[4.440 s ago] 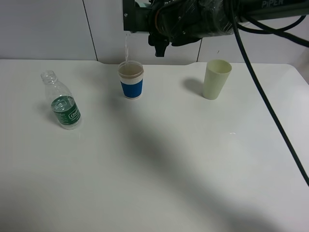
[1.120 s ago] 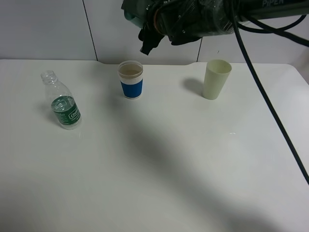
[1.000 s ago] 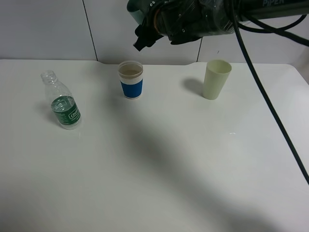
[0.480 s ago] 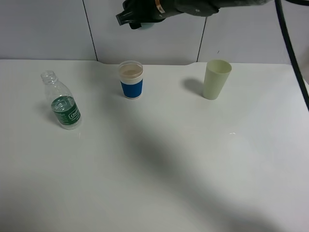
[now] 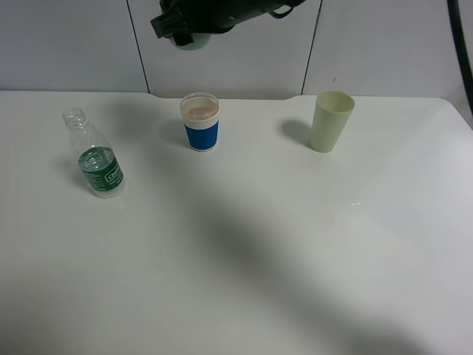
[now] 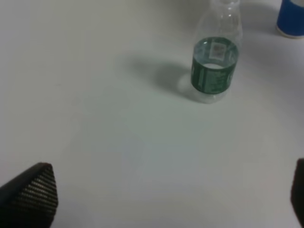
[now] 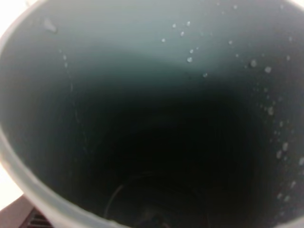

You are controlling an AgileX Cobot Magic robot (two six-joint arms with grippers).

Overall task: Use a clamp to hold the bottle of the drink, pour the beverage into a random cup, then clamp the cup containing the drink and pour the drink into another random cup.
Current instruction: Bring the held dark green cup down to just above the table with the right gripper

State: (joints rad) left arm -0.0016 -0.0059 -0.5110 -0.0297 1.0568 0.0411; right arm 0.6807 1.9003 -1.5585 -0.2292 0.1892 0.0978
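Observation:
A clear bottle (image 5: 94,153) with a green label stands uncapped at the left of the table, and it also shows in the left wrist view (image 6: 216,64). A blue cup (image 5: 200,123) with a white rim holds pale liquid at the back middle. A pale green cup (image 5: 332,120) stands at the back right. My right gripper (image 5: 177,26) is high above the table, left of the blue cup, shut on a teal cup (image 5: 191,39). The teal cup's wet, drained inside (image 7: 156,118) fills the right wrist view. My left gripper (image 6: 166,199) is open and empty, short of the bottle.
The white table (image 5: 244,244) ends at a grey wall (image 5: 74,44) behind the cups. A corner of the blue cup (image 6: 290,19) shows in the left wrist view beyond the bottle.
The thin stream into the blue cup has stopped. My right arm has swung the teal cup left and away from above the blue cup. The things on the table have not moved.

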